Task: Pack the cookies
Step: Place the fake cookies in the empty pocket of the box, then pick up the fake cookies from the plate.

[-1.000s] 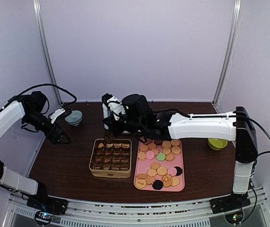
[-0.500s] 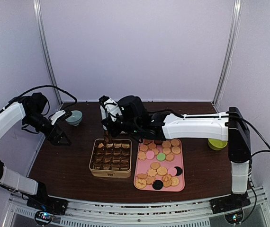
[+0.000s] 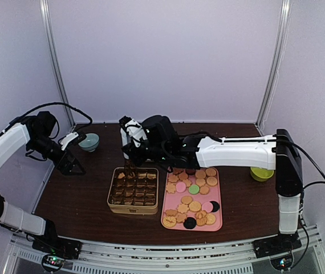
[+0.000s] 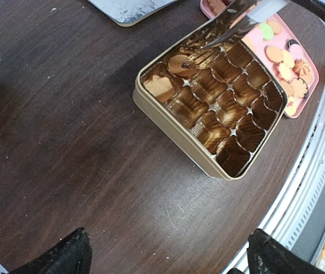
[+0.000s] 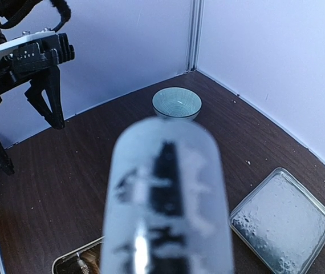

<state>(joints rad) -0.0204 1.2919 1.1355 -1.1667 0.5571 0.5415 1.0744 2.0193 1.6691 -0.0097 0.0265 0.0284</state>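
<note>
Several cookies (image 3: pixel 194 197), mostly tan with a few pink, green and black, lie on a pink tray (image 3: pixel 220 197). A gold tin (image 3: pixel 133 191) of small cups stands left of the tray. Two tan cookies (image 4: pixel 159 87) sit in its far-left cups. My right gripper (image 3: pixel 132 147) is shut on metal tongs (image 3: pixel 130 165), whose tips dip into the tin's far-left corner (image 4: pixel 199 54). In the right wrist view the blurred tongs (image 5: pixel 168 200) hide the fingers. My left gripper (image 3: pixel 71 162) hangs open and empty over bare table left of the tin (image 4: pixel 168 251).
A teal bowl (image 3: pixel 89 141) sits at the back left, just beyond the left gripper. A green bowl (image 3: pixel 261 173) stands right of the tray. A silvery square lid (image 5: pixel 279 220) lies behind the tin. The table's near edge and rail (image 4: pixel 316 154) run just past the tin.
My right arm has shifted a little to the left with the tongs, which stay over the tin's far-left corner. The left arm has not moved.
</note>
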